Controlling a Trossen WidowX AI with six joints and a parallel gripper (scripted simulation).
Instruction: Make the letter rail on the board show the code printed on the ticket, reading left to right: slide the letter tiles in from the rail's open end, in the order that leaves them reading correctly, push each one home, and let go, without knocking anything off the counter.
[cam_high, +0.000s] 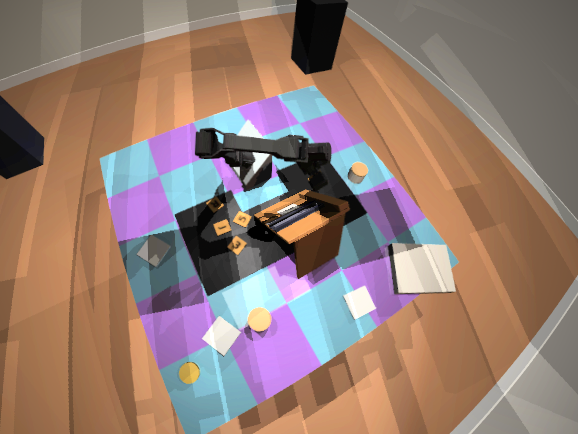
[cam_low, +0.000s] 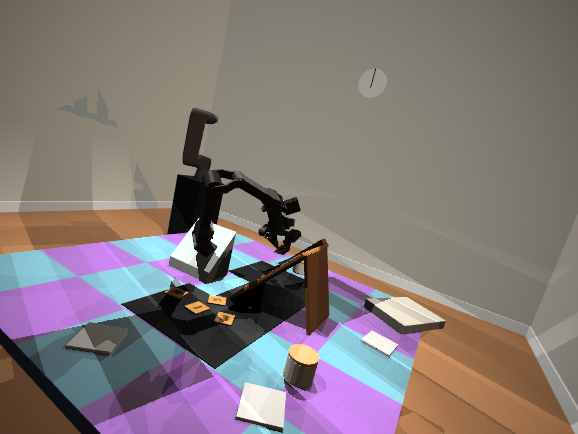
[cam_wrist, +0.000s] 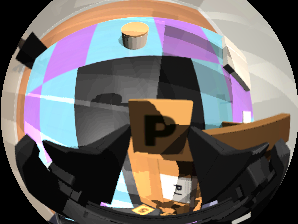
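Note:
My gripper (cam_low: 281, 245) (cam_wrist: 159, 129) is shut on the P tile (cam_wrist: 160, 117), its letter upright in the wrist view. It holds the tile in the air near the raised end of the sloping wooden board (cam_high: 303, 231) (cam_low: 317, 295). The dark letter rail (cam_high: 296, 217) runs along the board; no tile shows in it. The white ticket (cam_high: 287, 209) (cam_wrist: 175, 187) lies beside it, its print only partly legible. Four loose tiles lie on the dark mat: R (cam_high: 215, 204) (cam_low: 176, 293), S (cam_high: 242, 219) (cam_low: 217, 300), one like 1 or J (cam_high: 222, 227) (cam_low: 197, 307), and one like 3 (cam_high: 237, 245) (cam_low: 225, 318).
A wooden cylinder (cam_high: 358, 172) (cam_wrist: 135, 36) stands beyond the dark mat; another cylinder (cam_high: 259, 319) (cam_low: 301, 366) stands on the front side. A thick white block (cam_high: 423, 269) (cam_low: 407, 315), several flat white squares and a yellow disc (cam_high: 189, 373) lie around the board.

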